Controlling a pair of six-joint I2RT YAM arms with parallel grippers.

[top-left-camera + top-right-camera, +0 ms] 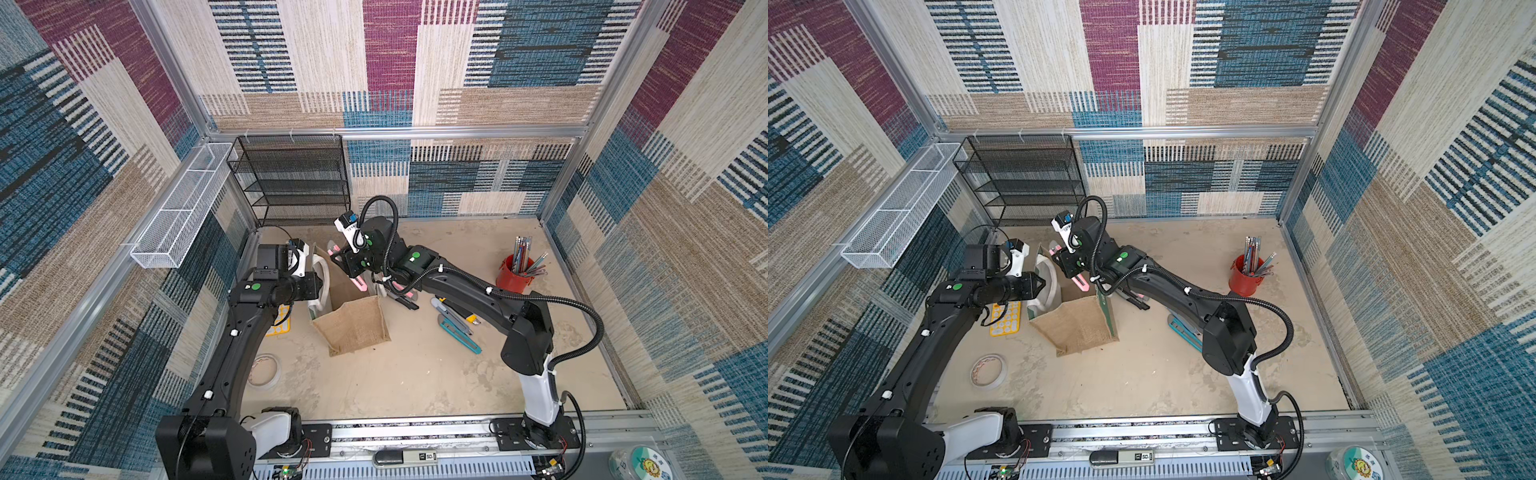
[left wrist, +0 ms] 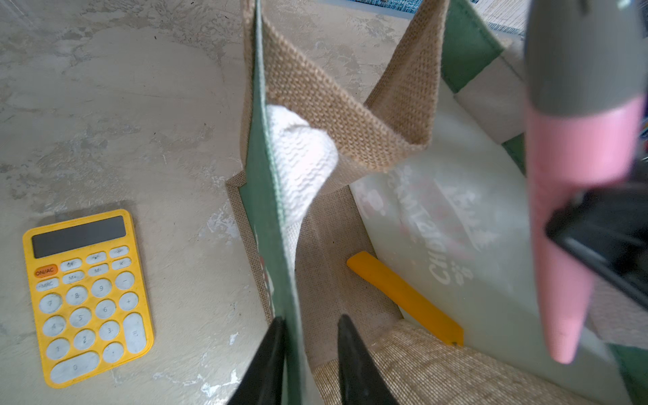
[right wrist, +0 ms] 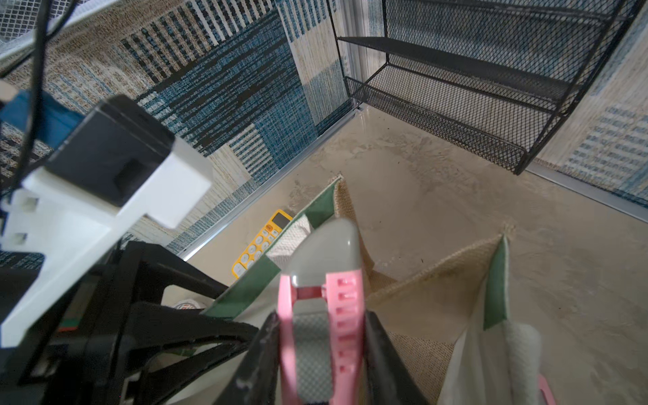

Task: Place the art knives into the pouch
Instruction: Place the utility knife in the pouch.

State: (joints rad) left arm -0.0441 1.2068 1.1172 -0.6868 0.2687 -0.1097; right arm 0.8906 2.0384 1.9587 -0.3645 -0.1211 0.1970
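Note:
The pouch (image 1: 353, 326) (image 1: 1075, 324), a tan jute tote with green faces, stands open mid-table. My left gripper (image 2: 310, 319) (image 1: 321, 286) straddles its green side wall (image 2: 271, 245) near the white rope handle (image 2: 301, 157), with the outer finger pressed on the wall. The art knife (image 3: 345, 298) (image 2: 568, 210) (image 1: 360, 286) is pink and grey. It hangs tip-down over the pouch's opening, and my right gripper (image 3: 321, 315) (image 1: 351, 266) is opening around it, a finger on each side.
A yellow strip (image 2: 403, 298) lies on the pouch's floor. A yellow calculator (image 2: 87, 298) (image 1: 280, 320) sits left of the pouch and a tape roll (image 1: 264, 370) nearer the front. Other cutters (image 1: 457, 328) and a red pencil cup (image 1: 517, 270) are at right. A black mesh rack (image 1: 291, 178) stands behind.

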